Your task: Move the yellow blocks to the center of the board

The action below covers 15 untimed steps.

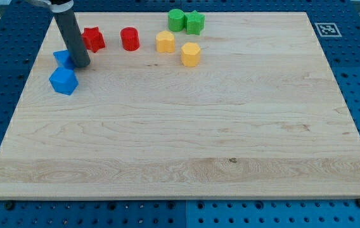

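In the camera view, my tip (81, 64) is seen against the upper blue block (63, 59) near the board (180, 158) left edge, bearing nothing, while two yellow blocks (165, 42) (191, 54) sit near the top edge, open wood below them.

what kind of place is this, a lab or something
Probably a robotics lab bench: a wooden board lying on a blue perforated table, a printed marker tag at the board's corner, and my tip beside small coloured blocks.
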### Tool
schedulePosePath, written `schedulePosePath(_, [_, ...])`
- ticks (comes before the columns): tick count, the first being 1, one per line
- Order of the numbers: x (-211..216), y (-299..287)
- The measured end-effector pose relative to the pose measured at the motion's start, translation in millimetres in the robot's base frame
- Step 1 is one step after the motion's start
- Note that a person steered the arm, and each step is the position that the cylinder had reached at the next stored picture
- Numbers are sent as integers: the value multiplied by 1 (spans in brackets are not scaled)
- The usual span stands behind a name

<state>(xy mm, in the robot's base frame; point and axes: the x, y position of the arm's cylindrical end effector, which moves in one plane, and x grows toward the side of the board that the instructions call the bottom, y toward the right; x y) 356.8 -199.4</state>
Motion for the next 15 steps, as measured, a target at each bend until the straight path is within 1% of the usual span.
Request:
schedulePosePath(2, [0, 10])
schedulePosePath(4, [-27, 3])
schedulePosePath(6, [-38, -40])
schedulePosePath(8, [-76, -42])
schedulePosePath(11, [-80, -28])
schedulePosePath(12, [-73, -28])
schedulePosePath(13, [-60, -14])
schedulePosePath(15, [-59, -3])
